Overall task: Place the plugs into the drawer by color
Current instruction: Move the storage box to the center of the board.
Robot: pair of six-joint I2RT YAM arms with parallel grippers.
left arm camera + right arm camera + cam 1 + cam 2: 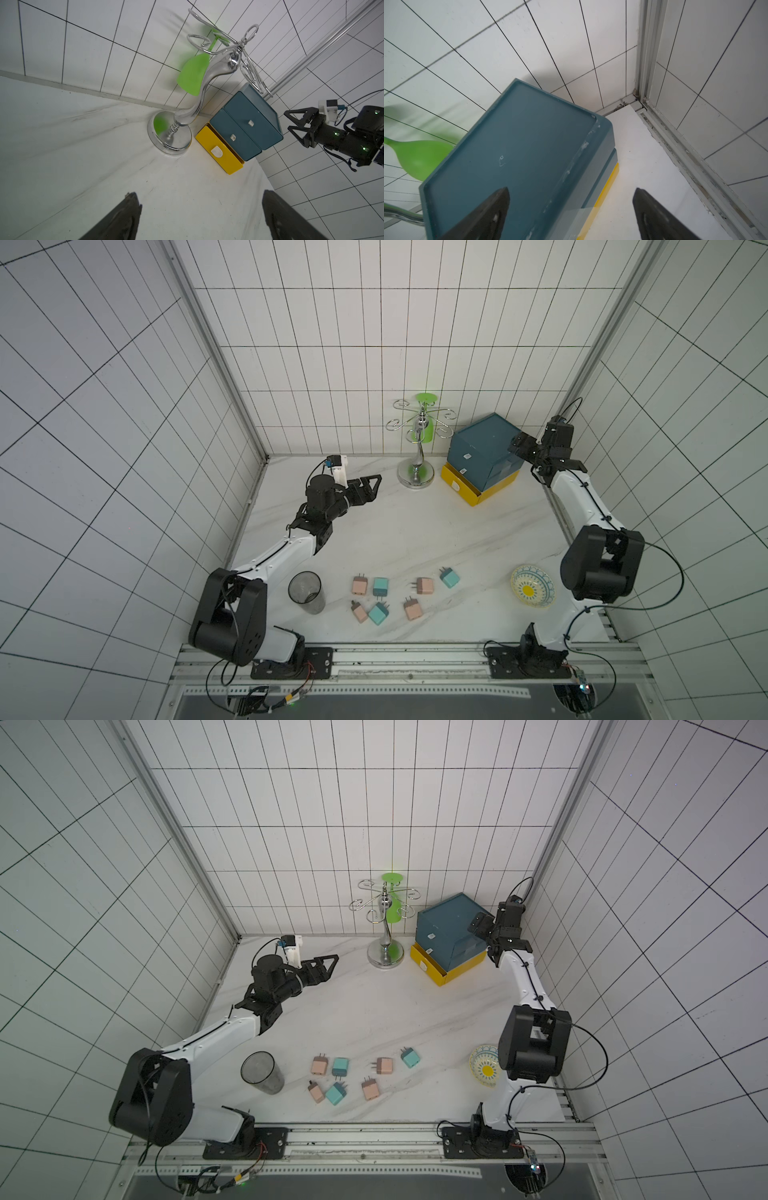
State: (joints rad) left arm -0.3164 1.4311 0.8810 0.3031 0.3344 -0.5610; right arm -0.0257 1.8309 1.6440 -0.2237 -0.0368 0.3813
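My left gripper (376,481), facing the cabinet (482,443), and right gripper (516,444), poised over its top edge, both gape empty, presumably because the yellow drawer (461,486) stands ajar for the seven plugs (380,586) lying unsorted on the table (415,531) between cup (306,591) and plate (532,592).

Seven small boxy plugs, two metal prongs each, lie on the desk (415,531) in the lower middle of both top views, in two loose rows. Upper row, from the left:
- far-left peach plug (359,585), prongs up-frame
- left teal plug (380,587) just beside it, prongs down-frame
- mid peach plug (424,585)
- right teal plug (449,577)

Lower row: lower-left peach plug (359,612), lower teal plug (378,612) close beside it, and lower-right peach plug (412,609).

The drawer unit (484,448) stands well apart at upper right. Its two blue-green drawers are shut and its yellow bottom drawer (463,489) is pulled slightly out.
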